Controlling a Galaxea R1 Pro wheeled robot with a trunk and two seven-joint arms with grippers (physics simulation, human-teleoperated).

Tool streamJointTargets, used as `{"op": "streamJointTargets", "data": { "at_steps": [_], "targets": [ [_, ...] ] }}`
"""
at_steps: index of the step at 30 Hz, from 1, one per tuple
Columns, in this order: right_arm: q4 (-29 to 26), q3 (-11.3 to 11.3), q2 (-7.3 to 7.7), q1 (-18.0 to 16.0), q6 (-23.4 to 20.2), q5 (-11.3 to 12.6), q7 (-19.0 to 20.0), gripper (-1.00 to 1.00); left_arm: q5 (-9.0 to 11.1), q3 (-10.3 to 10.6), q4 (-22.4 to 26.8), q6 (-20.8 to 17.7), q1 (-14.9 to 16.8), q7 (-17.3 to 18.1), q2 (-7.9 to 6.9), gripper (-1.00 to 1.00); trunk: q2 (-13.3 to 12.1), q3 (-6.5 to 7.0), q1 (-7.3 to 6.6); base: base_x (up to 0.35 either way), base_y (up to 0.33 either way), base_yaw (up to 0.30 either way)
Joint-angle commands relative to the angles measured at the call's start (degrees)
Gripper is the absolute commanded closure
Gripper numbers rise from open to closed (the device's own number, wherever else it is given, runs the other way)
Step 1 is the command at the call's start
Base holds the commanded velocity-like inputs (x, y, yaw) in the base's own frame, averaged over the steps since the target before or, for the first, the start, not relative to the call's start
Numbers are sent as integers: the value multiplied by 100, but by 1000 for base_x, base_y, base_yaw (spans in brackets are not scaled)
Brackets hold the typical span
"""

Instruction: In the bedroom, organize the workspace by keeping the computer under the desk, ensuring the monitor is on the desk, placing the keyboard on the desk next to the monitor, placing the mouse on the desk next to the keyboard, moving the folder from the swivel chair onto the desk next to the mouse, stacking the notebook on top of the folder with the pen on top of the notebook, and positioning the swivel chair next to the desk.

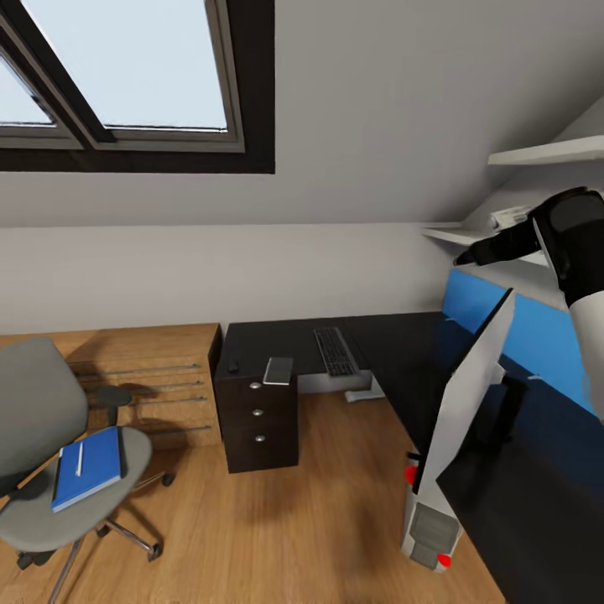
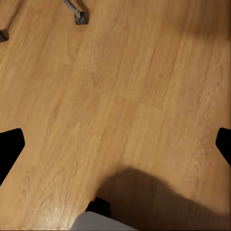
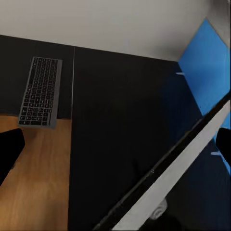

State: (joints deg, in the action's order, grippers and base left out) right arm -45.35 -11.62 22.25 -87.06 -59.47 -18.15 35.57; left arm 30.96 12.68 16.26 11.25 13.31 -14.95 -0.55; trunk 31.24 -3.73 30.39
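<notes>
The swivel chair (image 1: 38, 419) stands on the floor at the left, with the blue folder (image 1: 92, 470) on its seat and the white pen (image 1: 80, 459) lying on the folder. On the black desk (image 1: 403, 352) lie the keyboard (image 1: 335, 351), the grey notebook (image 1: 278, 370) and the small mouse (image 1: 233, 367). The monitor (image 1: 470, 386) stands edge-on on the desk's right wing. My right gripper (image 3: 115, 149) is open above the desk (image 3: 120, 120), near the monitor's edge (image 3: 183, 168) and the keyboard (image 3: 41, 91). My left gripper (image 2: 115, 144) is open over bare floor near a chair castor (image 2: 79, 17).
A light wooden dresser (image 1: 151, 377) stands between chair and desk. The drawer unit (image 1: 258, 415) sits under the desk's left end. A blue panel (image 1: 537, 335) and white shelves (image 1: 545, 153) line the right wall. A white-grey object with red marks (image 1: 432, 524) is low by the desk's edge.
</notes>
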Motion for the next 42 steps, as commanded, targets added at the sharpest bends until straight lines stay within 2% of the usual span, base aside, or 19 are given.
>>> {"op": "streamJointTargets", "data": {
  "at_steps": [1,10,13,19,28,32,37,42],
  "targets": [
    [-21,-18,34,-2,-11,-51,56,-100,41,50,2,18,5,-34,-5,-100,10,-12,1,-206,-269,0],
    [-169,-19,81,216,-6,-41,56,-100,41,49,0,12,5,-34,-6,-100,10,-12,1,-228,-227,0],
    [-476,-17,80,419,-14,-40,56,-100,41,45,0,10,5,-34,-7,-100,10,-12,1,-301,-68,0],
    [-1496,-13,90,901,-34,-48,56,-100,42,42,0,9,5,-34,-7,-100,10,-12,1,-326,-20,0],
    [-2181,26,261,1358,-45,-37,63,-100,47,43,0,9,5,-41,-7,-100,10,-12,1,-335,-3,0],
    [-2340,156,332,1523,-53,-3,70,-100,49,42,0,9,5,-41,-7,-100,10,-12,1,-337,0,0],
    [-2430,494,369,1713,-53,214,73,-100,50,48,0,9,5,-43,-7,-100,10,-12,1,-337,0,0],
    [-2527,585,375,1982,-53,289,73,-100,50,44,0,14,5,-43,-7,-100,10,-12,1,-288,-72,0]
  ]
}}
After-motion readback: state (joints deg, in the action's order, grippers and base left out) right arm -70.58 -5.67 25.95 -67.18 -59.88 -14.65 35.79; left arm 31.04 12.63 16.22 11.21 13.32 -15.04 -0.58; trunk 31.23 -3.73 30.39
